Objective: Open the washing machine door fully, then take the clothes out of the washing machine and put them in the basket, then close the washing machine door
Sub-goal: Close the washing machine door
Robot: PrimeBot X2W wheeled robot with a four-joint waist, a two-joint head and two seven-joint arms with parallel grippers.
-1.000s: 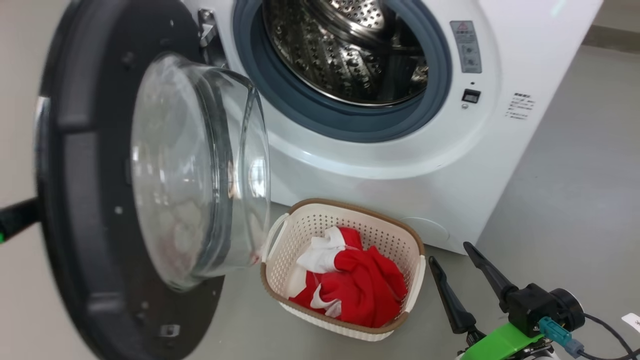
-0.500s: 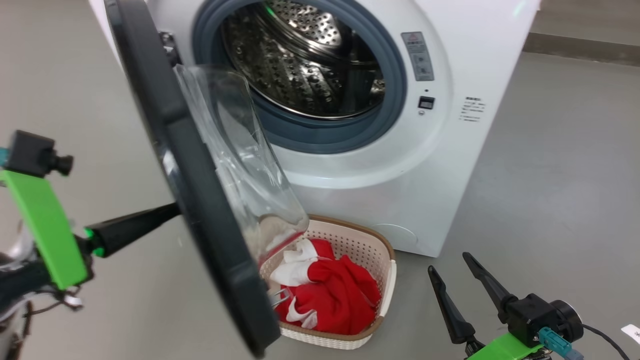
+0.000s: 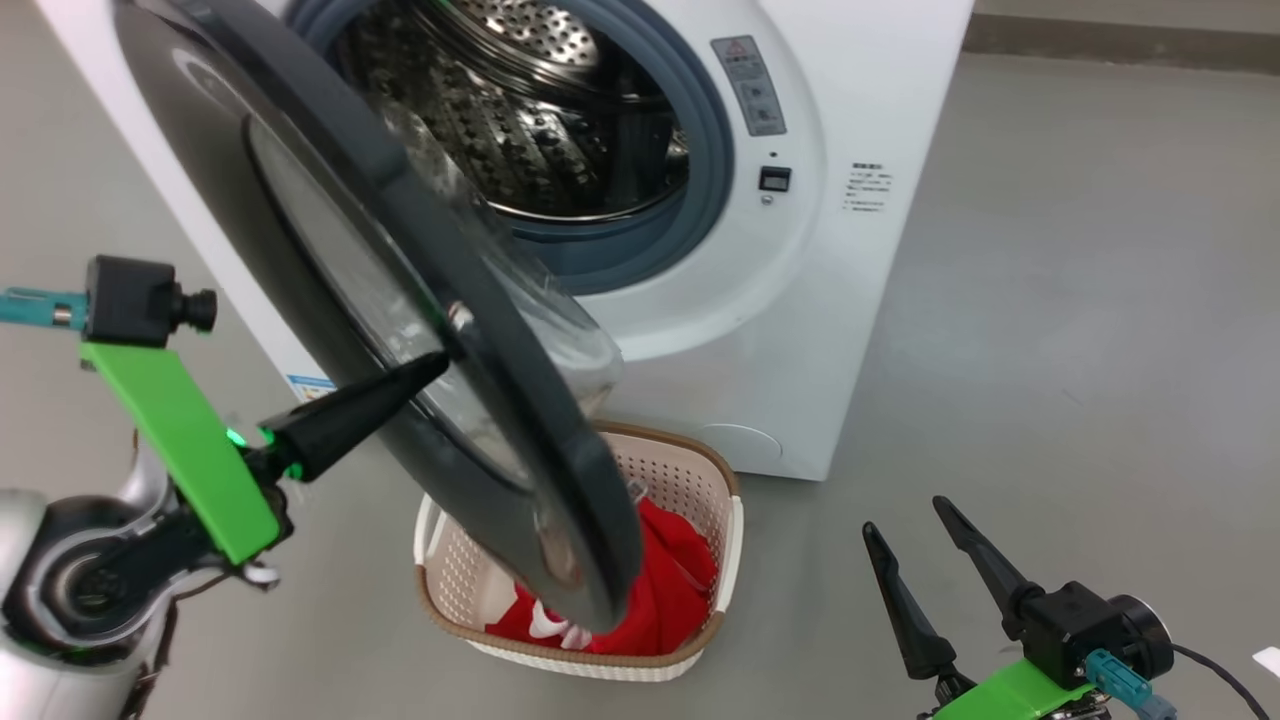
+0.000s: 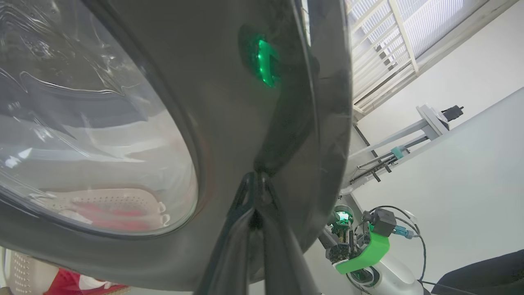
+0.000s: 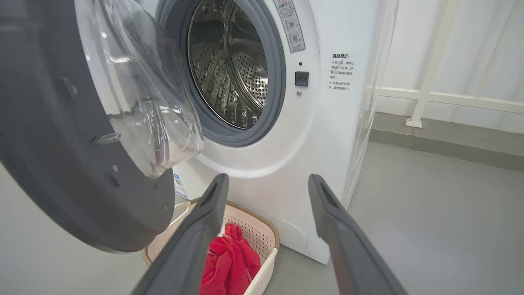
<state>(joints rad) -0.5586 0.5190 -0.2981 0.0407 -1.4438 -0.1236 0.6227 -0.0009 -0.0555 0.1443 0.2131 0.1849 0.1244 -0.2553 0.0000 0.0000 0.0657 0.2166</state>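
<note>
A white front-loading washing machine (image 3: 850, 300) stands on a grey floor (image 3: 1050, 350), its grey gasket (image 3: 700, 170) ringing a bare, perforated steel drum (image 3: 520, 120). The washing machine door (image 3: 545, 450), hinged on the machine's left, hangs partway open at an angle to the front panel, with its glossy black rim toward the robot and its clear glass bowl (image 5: 163, 110) bulging toward the drum's mouth. In the head view the door's lower edge crosses in front of the cream perforated basket (image 3: 725, 520), which sits on the floor close against the foot of the machine, below the drum opening. The clothes (image 3: 670, 590), a red bundle with white patches, lie heaped inside the basket, partly hidden behind the door's rim. At the lower left the left claw (image 3: 430, 365) has its two dark fingers pressed together into a single point, and that tip touches the outer face of the door on its black rim; the left wrist view shows the tip meeting its own reflection in the gloss. At the lower right the right claw (image 3: 905, 514) hangs above the floor, well to the right of the basket, its fingers spread wide apart with nothing between them.
</note>
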